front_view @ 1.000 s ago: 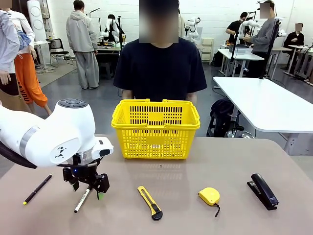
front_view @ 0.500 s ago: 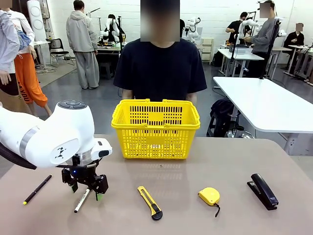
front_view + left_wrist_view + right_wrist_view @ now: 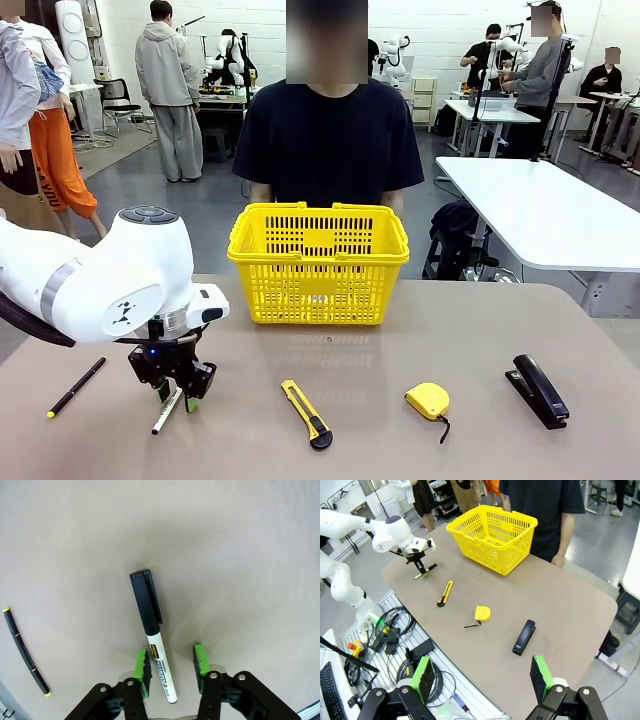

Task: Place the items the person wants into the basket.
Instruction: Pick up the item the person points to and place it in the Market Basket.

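White marker w/ black cap [image 3: 154, 635] lies flat on the tan tabletop [image 3: 400, 340], near edge, robot's left side. Left gripper [image 3: 176, 398] is down over it w/ the white barrel between the green pads [image 3: 142, 672]. Jaws are narrow, drawn in on the barrel. In left wrist view one pad sits against the barrel, w/ a thin strip of table showing at the other. Black cap end sticks out past the fingertips, away from the wrist.

Thin black pen w/ yellow tip [image 3: 76, 387] lies just to the robot's left of the marker, apart from it, angled on the table. Yellow-and-black utility knife [image 3: 306, 413] lies to the marker's right, near the middle of the front edge, untouched.

Bright yellow plastic shopping basket w/ lattice sides [image 3: 318, 290] stands upright at the far middle of the table, handles folded down, well apart from the marker. Person in black short-sleeved T-shirt [image 3: 328, 140] stands directly behind it at the far edge, arms hanging down.

Further to the robot's right: yellow tape measure [image 3: 428, 400], then black stapler [image 3: 537, 390], both flat on the table, each apart from its neighbours.

Right gripper [image 3: 482, 677] hangs high above the table's right side, off past the stapler end. Jaws are spread wide, w/ nothing between the pads.
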Tool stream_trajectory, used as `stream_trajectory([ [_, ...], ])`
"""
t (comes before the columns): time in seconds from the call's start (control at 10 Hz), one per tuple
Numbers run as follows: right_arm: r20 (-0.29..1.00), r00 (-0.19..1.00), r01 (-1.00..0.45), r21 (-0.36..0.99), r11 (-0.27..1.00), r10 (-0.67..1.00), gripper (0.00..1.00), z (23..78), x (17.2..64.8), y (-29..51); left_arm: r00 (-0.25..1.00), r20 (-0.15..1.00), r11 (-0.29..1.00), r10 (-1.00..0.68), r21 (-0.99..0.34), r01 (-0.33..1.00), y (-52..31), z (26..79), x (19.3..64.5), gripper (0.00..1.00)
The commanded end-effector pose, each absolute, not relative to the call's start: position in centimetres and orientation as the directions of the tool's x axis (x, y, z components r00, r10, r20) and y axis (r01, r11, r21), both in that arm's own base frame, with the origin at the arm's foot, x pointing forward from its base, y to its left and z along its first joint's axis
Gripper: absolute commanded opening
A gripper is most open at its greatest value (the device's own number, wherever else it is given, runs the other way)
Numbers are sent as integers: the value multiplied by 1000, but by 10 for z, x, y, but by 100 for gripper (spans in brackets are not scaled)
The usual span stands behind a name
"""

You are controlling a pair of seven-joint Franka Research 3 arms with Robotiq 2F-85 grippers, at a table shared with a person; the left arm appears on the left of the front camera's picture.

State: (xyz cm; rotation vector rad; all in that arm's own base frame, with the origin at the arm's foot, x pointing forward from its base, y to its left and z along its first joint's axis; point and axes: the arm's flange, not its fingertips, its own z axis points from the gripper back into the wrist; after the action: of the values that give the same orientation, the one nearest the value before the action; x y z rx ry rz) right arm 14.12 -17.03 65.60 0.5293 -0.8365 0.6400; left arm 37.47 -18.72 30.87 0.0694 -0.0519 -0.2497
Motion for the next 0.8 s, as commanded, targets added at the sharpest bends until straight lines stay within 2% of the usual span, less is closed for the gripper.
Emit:
stream_trajectory([
  [0.0, 807, 506, -700, 178, 692, 304, 100, 655, 141, -170, 973, 47, 969, -225, 110, 219, -186, 303, 370, 11],
  [0.1, 807, 506, -700, 178, 692, 304, 100, 655, 141, -170, 973, 45, 970, -225, 111, 219, -186, 302, 369, 2],
  [0.2, 807, 506, -700, 178, 692, 304, 100, 655, 141, -170, 973, 44, 969, -227, 112, 221, -186, 302, 370, 0],
  [0.6, 807, 506, -700, 178, 692, 304, 100, 655, 141, -170, 971, 37, 965, -238, 120, 232, -185, 307, 371, 0],
  [0.7, 807, 506, -700, 178, 692, 304, 100, 655, 141, -170, 971, 11, 965, -237, 123, 234, -185, 329, 371, 1],
])
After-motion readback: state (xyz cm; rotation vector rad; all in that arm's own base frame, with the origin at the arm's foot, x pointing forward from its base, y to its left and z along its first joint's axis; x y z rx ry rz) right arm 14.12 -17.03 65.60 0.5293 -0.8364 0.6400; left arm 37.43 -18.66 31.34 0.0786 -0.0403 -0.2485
